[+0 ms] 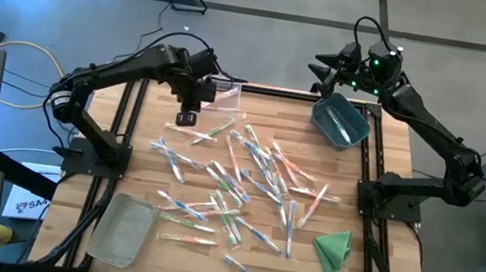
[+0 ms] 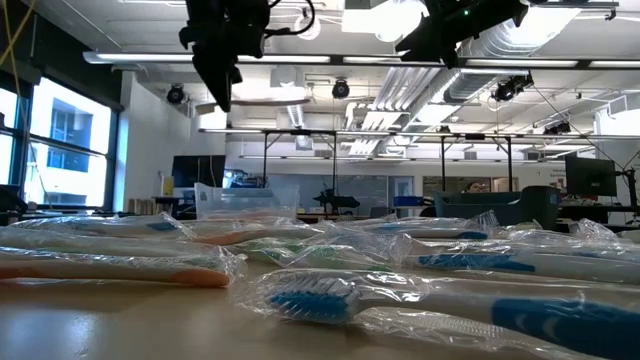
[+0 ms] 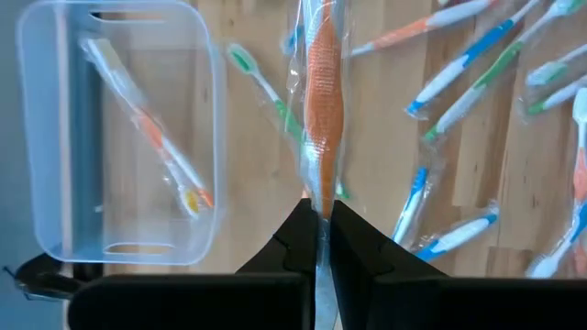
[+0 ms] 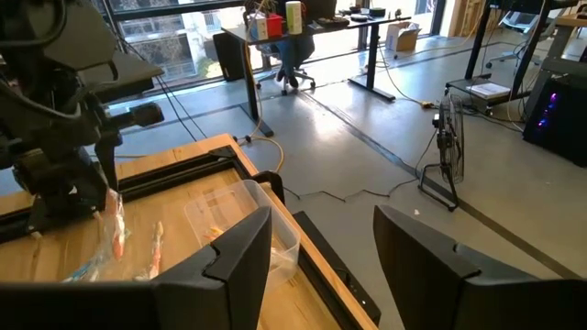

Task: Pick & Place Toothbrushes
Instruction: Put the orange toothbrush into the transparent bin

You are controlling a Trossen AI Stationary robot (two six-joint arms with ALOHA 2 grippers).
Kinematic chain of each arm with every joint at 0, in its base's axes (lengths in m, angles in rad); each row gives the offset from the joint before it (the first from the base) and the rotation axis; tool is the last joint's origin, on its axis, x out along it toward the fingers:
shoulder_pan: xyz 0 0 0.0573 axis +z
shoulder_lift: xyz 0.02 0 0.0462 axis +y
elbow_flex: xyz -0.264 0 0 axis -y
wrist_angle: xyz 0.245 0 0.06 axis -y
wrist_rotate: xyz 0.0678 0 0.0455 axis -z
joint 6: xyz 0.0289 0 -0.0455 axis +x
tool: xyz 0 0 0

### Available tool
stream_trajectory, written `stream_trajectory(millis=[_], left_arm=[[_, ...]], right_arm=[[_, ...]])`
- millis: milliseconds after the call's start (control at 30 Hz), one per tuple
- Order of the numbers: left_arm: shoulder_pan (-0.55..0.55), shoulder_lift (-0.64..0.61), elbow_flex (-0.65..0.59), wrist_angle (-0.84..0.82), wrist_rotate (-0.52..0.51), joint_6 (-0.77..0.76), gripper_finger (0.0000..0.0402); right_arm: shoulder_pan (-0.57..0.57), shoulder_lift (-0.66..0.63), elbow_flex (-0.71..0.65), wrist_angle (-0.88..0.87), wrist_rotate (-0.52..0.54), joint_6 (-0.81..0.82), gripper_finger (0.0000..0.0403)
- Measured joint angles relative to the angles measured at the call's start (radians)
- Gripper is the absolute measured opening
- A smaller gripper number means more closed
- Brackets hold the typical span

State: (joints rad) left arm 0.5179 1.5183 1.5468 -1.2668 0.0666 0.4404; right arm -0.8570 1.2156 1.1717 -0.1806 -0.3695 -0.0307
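Observation:
Many wrapped toothbrushes [image 1: 251, 180] lie scattered over the wooden table. My left gripper [image 1: 188, 107] hangs over the table's far left part, shut on an orange wrapped toothbrush [image 3: 323, 110]. Just beyond it stands a clear bin [image 3: 119, 137] with one orange toothbrush [image 3: 151, 137] lying inside. My right gripper [image 4: 316, 266] is open and holds nothing. It is raised near the far right corner [image 1: 328, 72], above a blue bin [image 1: 340, 121]. My left gripper pinches the orange wrapped toothbrush partway along its length between its two fingers [image 3: 353, 243]. The fingers come from above and point steeply down. The toothbrush is held about level at their tips, clear of the table.
A second clear bin [image 1: 123, 229] sits at the near left. A folded green cloth [image 1: 332, 247] lies at the near right. Black frame rails [image 1: 377, 203] run along the table's sides. Toothbrushes cover the middle of the table.

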Motion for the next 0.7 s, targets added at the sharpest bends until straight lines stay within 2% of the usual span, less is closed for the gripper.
stream_trajectory(millis=[200, 500, 700], left_arm=[[0.031, -0.001, 0.000, -0.001, 0.010, 0.000, 0.0008], [0.205, -0.001, -0.002, 0.006, 0.140, 0.034, 0.0008], [0.301, -0.001, -0.002, 0.080, 0.164, 0.075, 0.0008]], right_arm=[[0.000, 0.000, 0.000, 0.000, 0.000, 0.000, 0.0185], [0.000, 0.000, 0.000, 0.000, 0.003, 0.000, 0.0185], [0.000, 0.000, 0.000, 0.000, 0.003, 0.000, 0.0185]])
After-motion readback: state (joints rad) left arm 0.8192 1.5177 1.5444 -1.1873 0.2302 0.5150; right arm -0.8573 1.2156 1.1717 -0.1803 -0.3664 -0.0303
